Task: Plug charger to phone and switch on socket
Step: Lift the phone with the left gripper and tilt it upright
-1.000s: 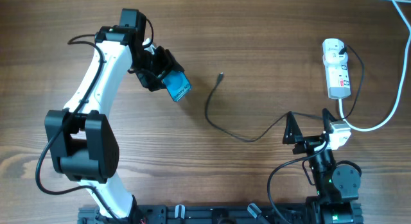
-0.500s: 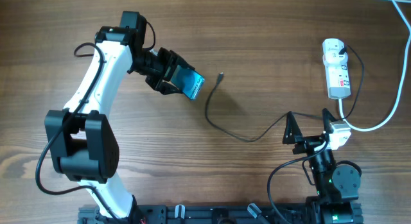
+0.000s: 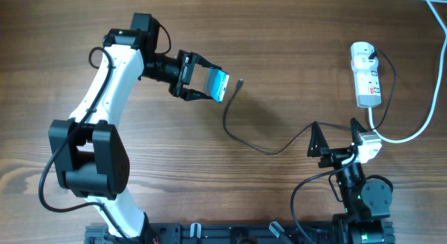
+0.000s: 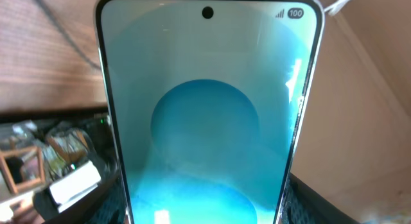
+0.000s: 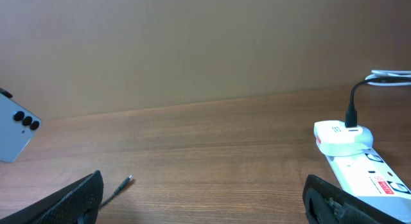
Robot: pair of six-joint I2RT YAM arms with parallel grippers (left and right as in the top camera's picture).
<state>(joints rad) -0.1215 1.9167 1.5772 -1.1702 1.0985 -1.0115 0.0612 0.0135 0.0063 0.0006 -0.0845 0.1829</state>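
Observation:
My left gripper is shut on the phone, holding it above the table with its far end pointing right. Its turquoise screen fills the left wrist view; its pale back with camera lenses shows at the left of the right wrist view. The charger, a thin black cable, lies on the table with its connector tip just right of the phone; the tip also shows in the right wrist view. The white socket lies at the far right, also in the right wrist view. My right gripper is open and empty.
A thicker white cable curves along the right edge. A white plug sits in the socket's far end. The arm bases line the front edge.
My left gripper has carried the phone to the right, towards the connector tip, and turned it so that it points right. The right arm has not moved.

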